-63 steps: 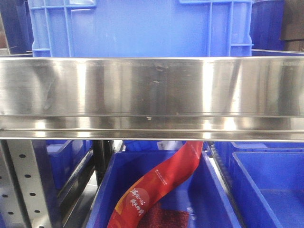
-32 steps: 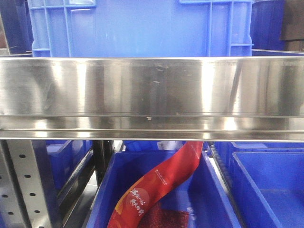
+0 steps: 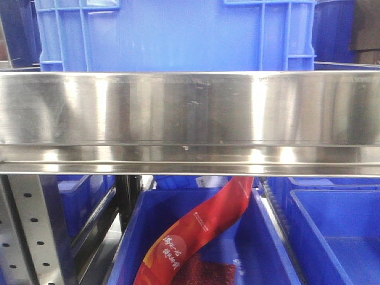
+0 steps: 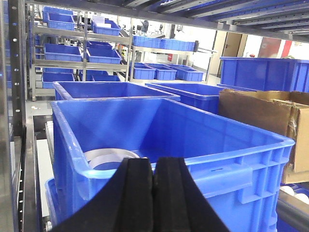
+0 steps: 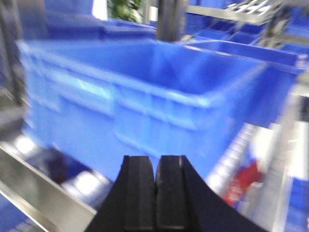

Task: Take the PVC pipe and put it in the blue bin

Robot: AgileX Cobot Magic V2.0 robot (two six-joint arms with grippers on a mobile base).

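Note:
The PVC pipe does not show plainly in any view. In the left wrist view a white curved band [image 4: 110, 155] lies in a large blue bin [image 4: 227, 162]; I cannot tell whether it is the pipe. My left gripper [image 4: 154, 162] is shut and empty, just in front of that bin's near rim. In the blurred right wrist view my right gripper [image 5: 156, 159] is shut and empty, facing the side wall of a large blue bin [image 5: 145, 96]. Neither gripper shows in the front view.
The front view shows a steel shelf rail [image 3: 190, 107] with a blue bin [image 3: 178, 35] on top. Below it, a blue bin [image 3: 270, 249] holds a red banner [image 3: 202, 228]. A cardboard box [image 4: 260, 113] stands right of the left bin. Several blue bins fill the shelves behind.

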